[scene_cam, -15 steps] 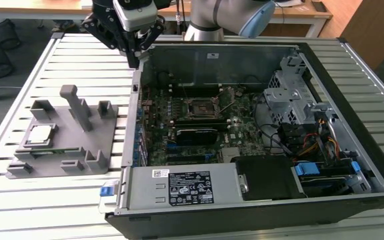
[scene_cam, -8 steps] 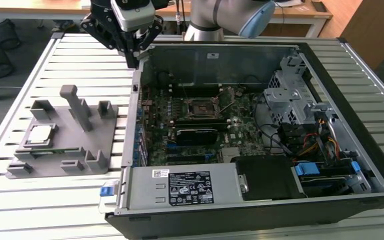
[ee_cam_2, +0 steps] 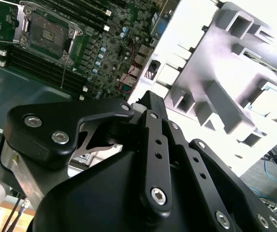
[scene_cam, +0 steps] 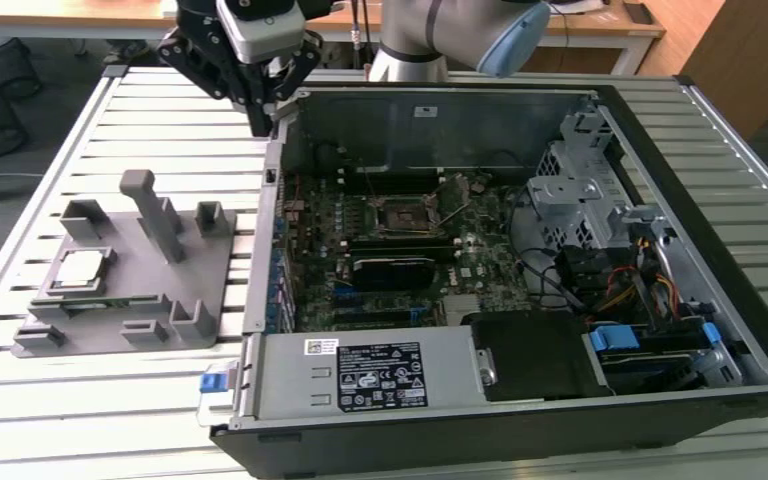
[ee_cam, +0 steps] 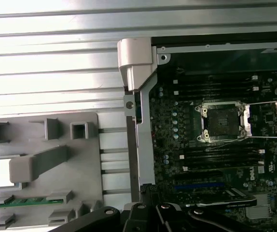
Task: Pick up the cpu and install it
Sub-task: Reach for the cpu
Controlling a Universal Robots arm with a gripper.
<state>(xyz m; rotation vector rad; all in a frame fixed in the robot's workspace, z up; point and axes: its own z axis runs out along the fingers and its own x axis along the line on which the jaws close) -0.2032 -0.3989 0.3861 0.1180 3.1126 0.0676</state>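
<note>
The cpu, a small silver square, lies in a recess of the grey fixture on the exterior view's left. In the first wrist view the cpu is a bright square behind a grey post. My gripper hangs above the far left corner of the open computer case, well away from the cpu, with its fingers shut on nothing. The open black socket with its raised metal frame sits mid-motherboard, and both wrist views show the socket. The gripper's tip is over the case wall.
The case stands on a slatted metal table. Inside are a black heatsink block, a drive cage, loose cables and a power supply. The fixture carries upright posts.
</note>
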